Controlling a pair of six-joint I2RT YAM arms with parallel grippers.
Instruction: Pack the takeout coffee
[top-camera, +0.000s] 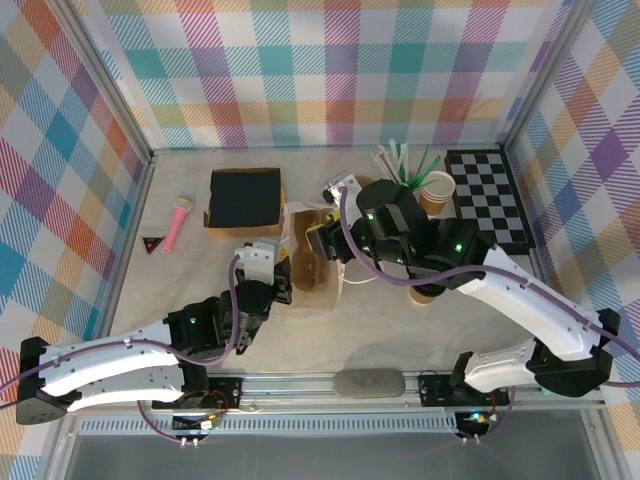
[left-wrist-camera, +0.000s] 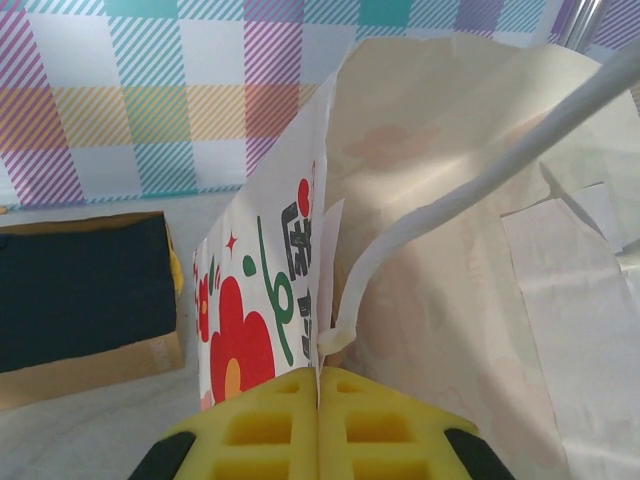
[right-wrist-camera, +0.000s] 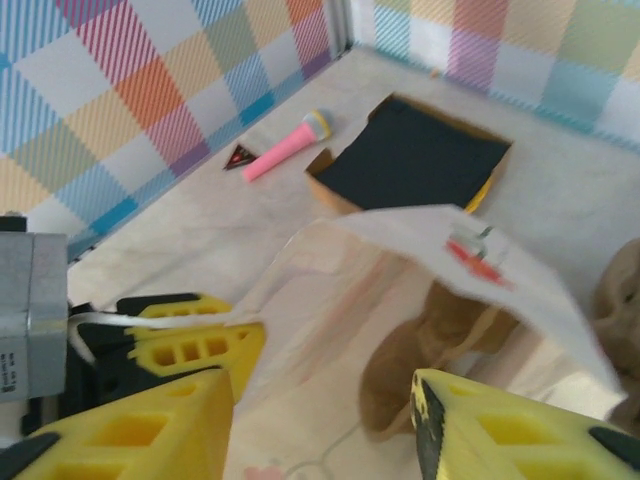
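A white paper bag (top-camera: 318, 262) with a red flower print (left-wrist-camera: 240, 340) sits mid-table, its mouth held open. My left gripper (left-wrist-camera: 320, 376) (top-camera: 266, 264) is shut on the bag's rim beside the white handle (left-wrist-camera: 450, 200). My right gripper (right-wrist-camera: 325, 400) (top-camera: 328, 240) hovers open over the bag's mouth with nothing between its fingers. Inside the bag (right-wrist-camera: 330, 300) lies a blurred brown shape (right-wrist-camera: 425, 350); I cannot tell what it is. A small brown cup with a dark top (top-camera: 420, 295), the takeout coffee as far as I can tell, stands partly hidden under my right forearm.
A shallow cardboard box with a black lining (top-camera: 245, 197) (right-wrist-camera: 410, 160) lies at the back left, with a pink toy microphone (top-camera: 178, 220) and a small dark triangle (top-camera: 152, 242) left of it. An open paper cup (top-camera: 437, 190), straws (top-camera: 400, 160) and a checkered board (top-camera: 490, 195) stand back right.
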